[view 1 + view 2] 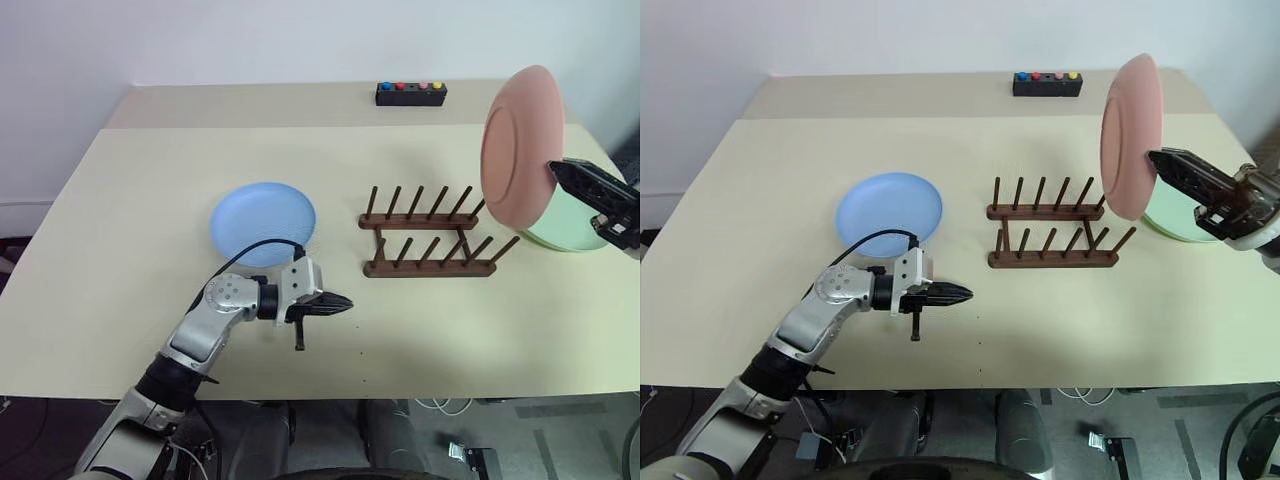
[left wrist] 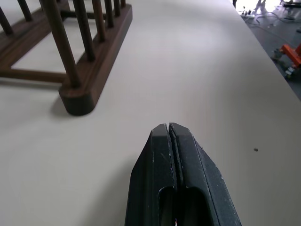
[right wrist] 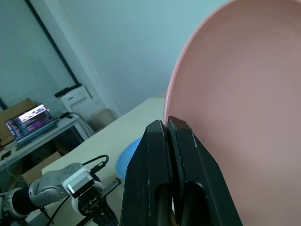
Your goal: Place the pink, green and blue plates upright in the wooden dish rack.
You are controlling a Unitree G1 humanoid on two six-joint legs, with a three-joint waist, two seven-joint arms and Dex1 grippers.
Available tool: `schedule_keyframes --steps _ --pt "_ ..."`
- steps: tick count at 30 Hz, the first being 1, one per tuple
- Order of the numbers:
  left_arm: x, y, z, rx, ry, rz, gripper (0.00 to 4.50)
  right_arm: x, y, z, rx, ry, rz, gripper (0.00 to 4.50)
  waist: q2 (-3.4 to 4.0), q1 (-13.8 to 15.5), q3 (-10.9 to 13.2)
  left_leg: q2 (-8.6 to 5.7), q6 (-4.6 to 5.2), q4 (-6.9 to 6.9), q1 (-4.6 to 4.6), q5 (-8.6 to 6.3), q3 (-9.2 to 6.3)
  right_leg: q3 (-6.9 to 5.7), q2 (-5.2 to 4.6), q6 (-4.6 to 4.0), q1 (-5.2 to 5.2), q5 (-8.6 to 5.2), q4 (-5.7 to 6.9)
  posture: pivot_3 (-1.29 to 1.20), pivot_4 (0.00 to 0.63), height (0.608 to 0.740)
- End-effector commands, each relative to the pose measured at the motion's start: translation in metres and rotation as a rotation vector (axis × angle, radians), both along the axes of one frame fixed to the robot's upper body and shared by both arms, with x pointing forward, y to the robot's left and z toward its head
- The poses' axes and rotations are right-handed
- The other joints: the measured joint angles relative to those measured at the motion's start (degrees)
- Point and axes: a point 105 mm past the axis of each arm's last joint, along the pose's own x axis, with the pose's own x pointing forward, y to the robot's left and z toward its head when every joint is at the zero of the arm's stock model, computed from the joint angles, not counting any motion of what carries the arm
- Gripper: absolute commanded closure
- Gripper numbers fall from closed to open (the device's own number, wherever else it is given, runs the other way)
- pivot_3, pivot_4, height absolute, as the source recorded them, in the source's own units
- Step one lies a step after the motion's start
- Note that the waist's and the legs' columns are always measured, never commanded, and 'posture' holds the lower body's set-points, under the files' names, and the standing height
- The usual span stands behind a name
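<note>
Pink plate (image 1: 519, 145) held on edge, raised beyond right end of wooden dish rack (image 1: 430, 232); likely so rim can drop between pegs. Right gripper (image 1: 556, 170) pinches its right rim, arm reaching in from right edge. Green plate (image 1: 565, 226) flat on table (image 1: 120, 220) behind it; blue plate (image 1: 262, 223) flat, left of empty rack.

Right eye: left gripper (image 1: 962, 293) closed, empty, low over table, pointing toward rack.

Left wrist: fingers pressed together, rack's end ahead.

Right wrist: fingers clamp pink rim.
</note>
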Motion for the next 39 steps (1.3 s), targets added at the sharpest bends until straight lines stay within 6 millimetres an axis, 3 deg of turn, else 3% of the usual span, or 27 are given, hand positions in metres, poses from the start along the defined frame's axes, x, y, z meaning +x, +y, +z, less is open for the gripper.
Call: schedule_keyframes --steps 1,14,23,30,39 --pt "-0.001 0.001 0.012 -0.024 -0.041 0.003 4.5 -0.004 -0.002 0.011 -0.017 -0.034 0.009 4.48 0.0 0.0 0.0 0.0 0.0 0.0 0.0 0.0 0.0 0.0 0.0 0.0 0.0 0.0 0.0 0.0 0.15 0.74" --pt "0.0 0.001 0.015 -0.03 -0.047 -0.001 4.5 -0.012 -0.002 0.013 -0.005 -0.024 0.036 4.48 0.0 0.0 0.0 0.0 0.0 0.0 0.0 0.0 0.0 0.0 0.0 0.0 0.0 0.0 0.0 0.0 0.15 0.74" --pt "0.005 0.001 0.034 -0.104 -0.081 0.013 4.5 -0.019 0.0 0.016 -0.011 -0.04 0.048 4.48 0.0 0.0 0.0 0.0 0.0 0.0 -0.01 0.0 0.0 0.0 0.0 0.0 0.0 0.0 0.0 0.0 0.15 0.74" --pt "0.007 0.002 0.045 -0.148 -0.085 0.022 4.5 -0.02 0.001 0.014 -0.013 -0.032 0.05 4.48 0.0 0.0 0.0 0.0 0.0 0.0 -0.02 0.0 0.0 0.0 0.0 0.0 -0.02 0.0 0.0 0.0 0.15 0.74" --pt "0.007 0.002 0.044 -0.141 -0.084 0.025 4.5 -0.015 -0.004 0.006 0.007 0.009 0.042 4.48 0.0 0.0 0.0 0.0 0.0 0.0 -0.02 0.0 0.0 0.0 0.0 0.0 -0.02 0.0 0.0 0.0 0.15 0.74"
